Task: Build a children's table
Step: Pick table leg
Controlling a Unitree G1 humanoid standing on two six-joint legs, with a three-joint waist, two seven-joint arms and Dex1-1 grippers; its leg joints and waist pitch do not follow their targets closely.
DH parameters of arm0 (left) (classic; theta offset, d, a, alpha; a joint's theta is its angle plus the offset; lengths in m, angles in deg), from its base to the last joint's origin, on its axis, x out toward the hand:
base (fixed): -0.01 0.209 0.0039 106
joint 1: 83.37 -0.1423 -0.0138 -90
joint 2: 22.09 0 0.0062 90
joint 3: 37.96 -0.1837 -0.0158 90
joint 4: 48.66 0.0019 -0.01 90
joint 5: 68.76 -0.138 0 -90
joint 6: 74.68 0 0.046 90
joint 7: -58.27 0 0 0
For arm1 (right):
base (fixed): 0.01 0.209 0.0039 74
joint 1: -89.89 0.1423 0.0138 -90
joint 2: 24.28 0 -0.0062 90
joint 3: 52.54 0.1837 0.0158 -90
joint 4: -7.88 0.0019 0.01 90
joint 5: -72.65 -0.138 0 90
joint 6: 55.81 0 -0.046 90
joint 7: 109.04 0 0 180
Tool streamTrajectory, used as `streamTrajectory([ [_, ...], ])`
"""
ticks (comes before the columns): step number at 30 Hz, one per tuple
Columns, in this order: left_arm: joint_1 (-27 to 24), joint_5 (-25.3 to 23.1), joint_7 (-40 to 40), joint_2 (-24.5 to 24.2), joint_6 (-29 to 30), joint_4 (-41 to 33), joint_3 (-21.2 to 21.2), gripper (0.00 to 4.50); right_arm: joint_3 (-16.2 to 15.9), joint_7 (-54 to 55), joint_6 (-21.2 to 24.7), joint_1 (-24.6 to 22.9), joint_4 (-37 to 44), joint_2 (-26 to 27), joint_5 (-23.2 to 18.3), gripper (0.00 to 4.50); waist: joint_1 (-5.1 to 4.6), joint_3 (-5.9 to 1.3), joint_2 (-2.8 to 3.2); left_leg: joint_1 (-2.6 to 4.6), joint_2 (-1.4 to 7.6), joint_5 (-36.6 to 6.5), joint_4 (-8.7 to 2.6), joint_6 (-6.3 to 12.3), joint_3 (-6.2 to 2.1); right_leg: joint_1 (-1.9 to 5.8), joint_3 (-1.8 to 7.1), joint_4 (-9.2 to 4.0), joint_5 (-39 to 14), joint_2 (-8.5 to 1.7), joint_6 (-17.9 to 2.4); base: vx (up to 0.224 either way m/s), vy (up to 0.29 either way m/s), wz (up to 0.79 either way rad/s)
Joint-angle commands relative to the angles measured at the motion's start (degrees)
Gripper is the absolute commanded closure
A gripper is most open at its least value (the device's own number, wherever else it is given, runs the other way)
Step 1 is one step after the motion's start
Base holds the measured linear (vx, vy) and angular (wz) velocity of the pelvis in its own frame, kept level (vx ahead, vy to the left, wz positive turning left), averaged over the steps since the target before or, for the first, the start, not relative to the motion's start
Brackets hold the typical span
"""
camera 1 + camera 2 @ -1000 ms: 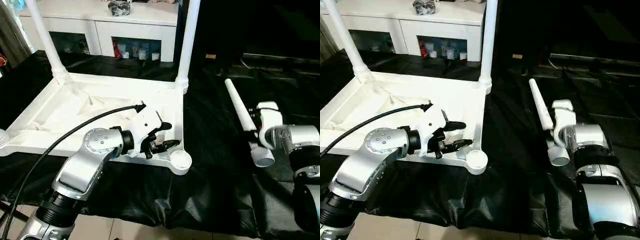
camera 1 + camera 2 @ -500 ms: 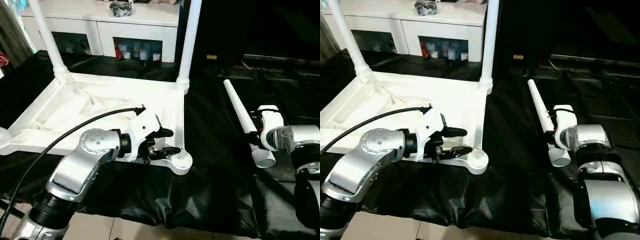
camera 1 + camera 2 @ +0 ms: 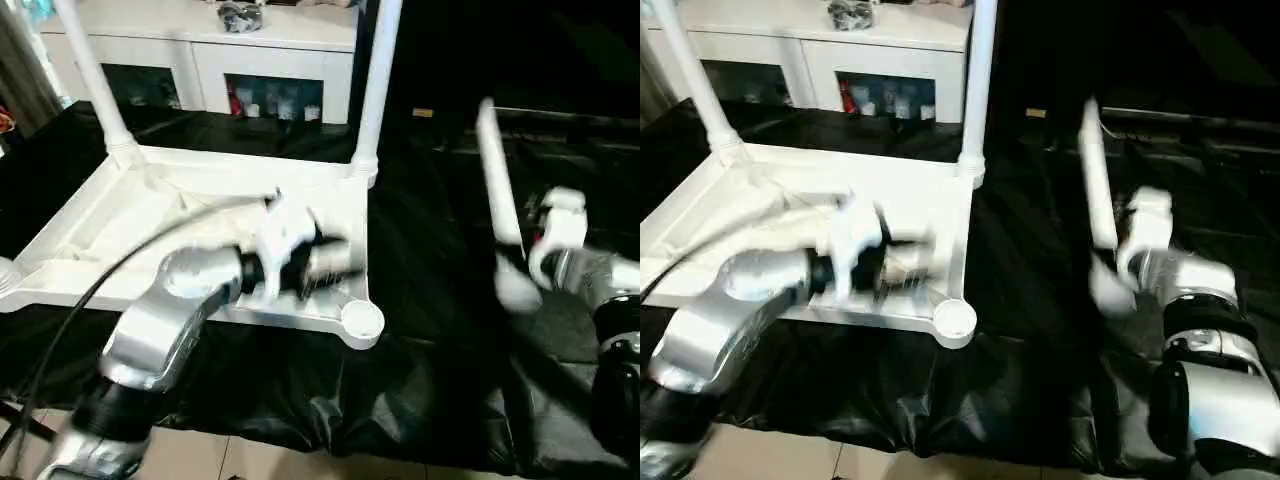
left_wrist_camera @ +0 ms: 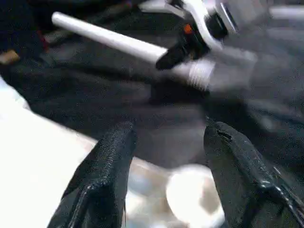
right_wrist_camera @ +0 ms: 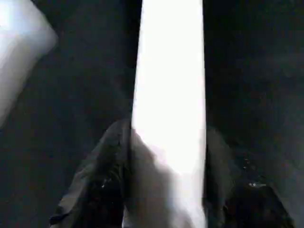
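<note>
The children's table lies upside down: its white ribbed tabletop (image 3: pixel 120 210) rests on the black cloth, with two white legs (image 3: pixel 377 80) standing in the far corner sockets. The near right socket (image 3: pixel 361 320) holds nothing. My left gripper (image 4: pixel 168 130) hovers open over the tabletop's near right part, just short of that socket, nothing between its fingers. To the right, my right gripper (image 5: pixel 166 128) is shut on a third white leg (image 3: pixel 495 170), which is off the cloth and tilted steeply upward, wide end lowest.
A white cabinet (image 3: pixel 200 50) with glass doors stands behind the table. Black cloth (image 3: pixel 420 340) covers the work surface, and its front edge hangs over floor tiles (image 3: pixel 250 465). A black cable (image 3: pixel 60 330) runs along my left arm.
My right gripper has raised the leg off the cloth and tipped it upward. The left gripper has risen slightly.
</note>
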Motion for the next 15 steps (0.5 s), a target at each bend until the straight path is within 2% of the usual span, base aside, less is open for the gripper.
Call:
streamTrajectory([
  [1, 1.82, 1.31, 2.58, 1.29, -0.44, 0.85, 2.21, 1.81, 2.55, -5.47, -4.4, -0.36, 5.5, 1.05, -4.54, 2.65, 0.25, -4.32, -0.59, 0.3, 1.62, -11.29, -3.0, 2.69, -0.72, 3.43, 2.57, -4.06, -15.58, -3.46, -10.87, 0.0, 0.0, 0.0],
  [3, 4.37, 2.62, 6.42, 4.66, -0.19, 3.28, 5.0, 1.81, 4.58, -12.67, -3.45, -1.75, 11.72, 3.34, -10.05, 2.65, 0.42, -4.36, -0.73, 0.29, 1.51, -10.43, -2.92, 4.14, -0.61, 3.57, 2.6, -4.11, -15.07, -3.31, -10.58, 0.0, 0.0, 0.0],
  [4, 6.06, 3.82, 8.64, 6.71, 0.48, 4.79, 6.79, 1.81, 5.57, -16.32, -0.79, -2.6, 15.69, 4.62, -13.62, 2.65, 0.41, -4.47, -0.94, 0.09, 1.66, -9.09, -3.02, 4.73, -0.85, 3.68, 2.43, -3.94, -14.7, -3.31, -10.78, 0.0, 0.0, 0.0],
  [7, 8.4, 6.58, 10.52, 9.35, 1.84, 6.48, 9.31, 1.81, 6.04, -20.86, 1.44, -4.31, 21.33, 6.36, -18.44, 2.65, 1.0, -4.45, -1.02, 0.3, 1.72, -7.88, -2.98, 5.53, -0.76, 3.49, 2.4, -4.12, -15.77, -3.43, -10.82, 0.0, 0.0, 0.0],
  [9, 11.72, 11.69, 12.53, 12.84, 4.6, 8.56, 13.32, 1.81, 5.75, -25.34, 4.4, -6.33, 27.1, 8.0, -23.87, 2.65, 1.51, -4.41, -1.32, 0.37, 1.64, -7.44, -2.95, 5.66, -0.61, 3.47, 2.45, -4.26, -16.24, -3.45, -10.66, 0.0, 0.0, 0.0],
  [10, 12.75, 13.0, 13.04, 13.62, 5.43, 9.34, 14.37, 1.81, 5.42, -26.64, 5.6, -7.0, 28.82, 8.31, -25.41, 2.65, 1.94, -4.56, -1.04, 0.53, 1.82, -7.2, -2.95, 5.62, -0.76, 3.37, 2.44, -4.14, -16.27, -3.55, -10.82, 0.0, 0.0, 0.0],
  [12, 13.52, 13.85, 13.42, 14.17, 5.98, 9.94, 15.09, 1.81, 5.18, -27.65, 6.32, -7.45, 29.95, 8.53, -26.46, 2.65, 2.18, -4.47, -1.15, 0.56, 1.89, -7.32, -3.05, 5.49, -0.81, 3.25, 2.34, -4.29, -16.87, -3.53, -10.56, 0.0, 0.0, 0.0],
  [13, 14.07, 14.46, 13.71, 14.59, 6.4, 10.43, 15.63, 1.81, 5.01, -28.42, 6.93, -7.79, 30.69, 8.72, -27.25, 2.65, 2.3, -4.45, -1.47, 0.56, 1.97, -7.32, -3.12, 5.11, -0.87, 3.25, 2.33, -4.36, -17.58, -3.65, -10.15, 0.0, 0.0, 0.0],
  [14, 14.45, 14.77, 14.03, 14.94, 6.71, 10.76, 16.03, 1.81, 4.98, -28.92, 7.11, -8.21, 31.4, 8.94, -27.8, 2.65, 2.34, -4.4, -1.42, 0.5, 1.9, -7.14, -3.14, 5.0, -0.86, 3.26, 2.36, -4.35, -17.78, -3.63, -10.01, 0.0, 0.0, 0.0],
  [15, 16.34, 16.84, 15.18, 16.65, 7.88, 12.28, 17.62, 1.81, 3.24, -31.24, 9.42, -10.3, 35.1, 9.31, -29.3, 2.65, 2.64, -4.32, -1.36, 0.49, 1.79, -7.18, -3.12, 4.72, -0.75, 3.24, 2.43, -4.57, -18.83, -3.68, -9.24, 0.0, 0.0, 0.0],
])
